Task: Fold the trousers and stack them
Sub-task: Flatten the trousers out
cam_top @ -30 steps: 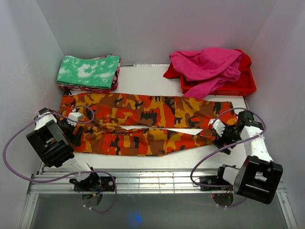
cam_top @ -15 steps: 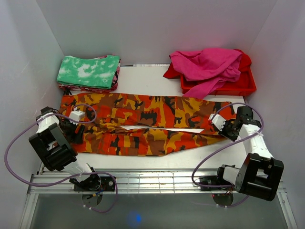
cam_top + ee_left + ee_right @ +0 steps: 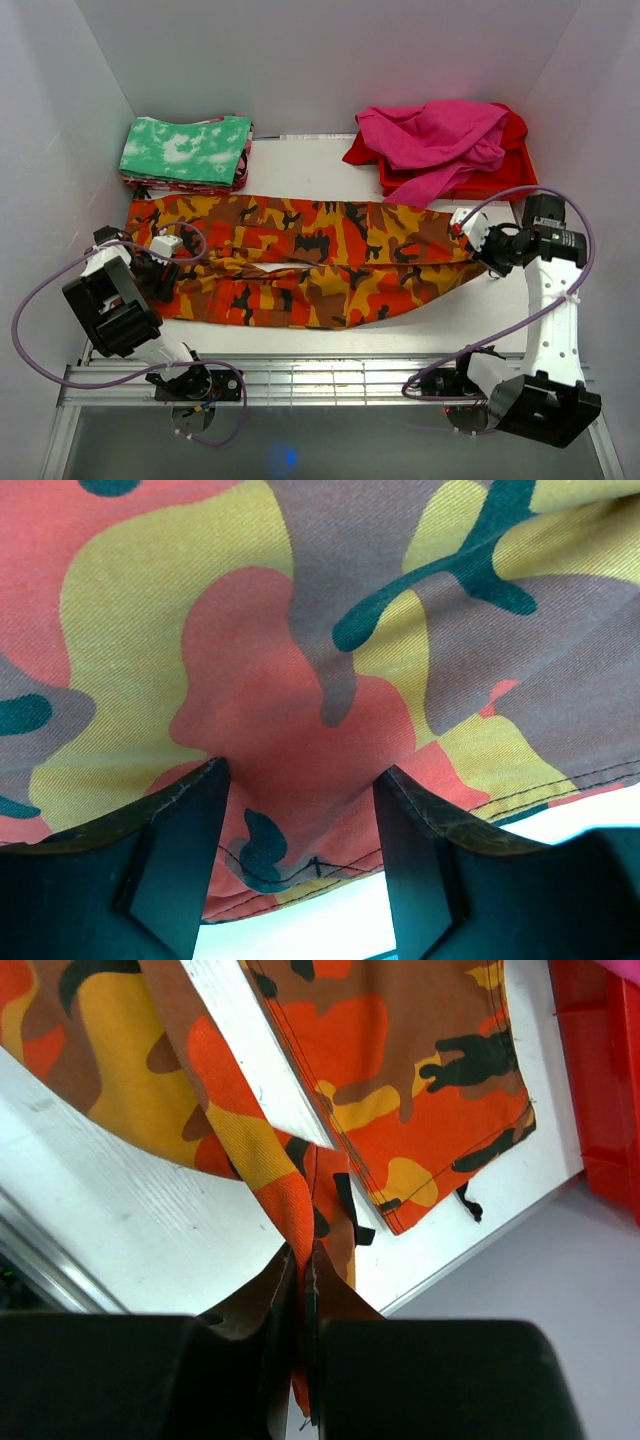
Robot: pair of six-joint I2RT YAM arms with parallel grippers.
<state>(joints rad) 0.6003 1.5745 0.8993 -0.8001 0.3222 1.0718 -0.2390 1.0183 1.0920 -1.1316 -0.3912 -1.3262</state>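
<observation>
The trousers (image 3: 300, 260), in orange, red, yellow and dark brown camouflage, lie stretched left to right across the white table, both legs side by side. My right gripper (image 3: 478, 250) is shut on the right end of the near leg and holds it up off the table. In the right wrist view the cloth (image 3: 250, 1150) hangs pinched in the right gripper (image 3: 303, 1255). My left gripper (image 3: 165, 262) sits at the trousers' left end. In the left wrist view its jaws (image 3: 300, 780) stand apart around the hem (image 3: 300, 630).
A folded green-and-white cloth stack (image 3: 187, 150) lies at the back left. A red tray (image 3: 510, 180) at the back right carries loose magenta garments (image 3: 435, 135). The table's right edge (image 3: 470, 1260) is close below the raised cloth. White walls close in on both sides.
My right gripper shut on the near leg's right end, then lifted it up and to the right. My left gripper pushed onto the left hem and its jaws narrowed.
</observation>
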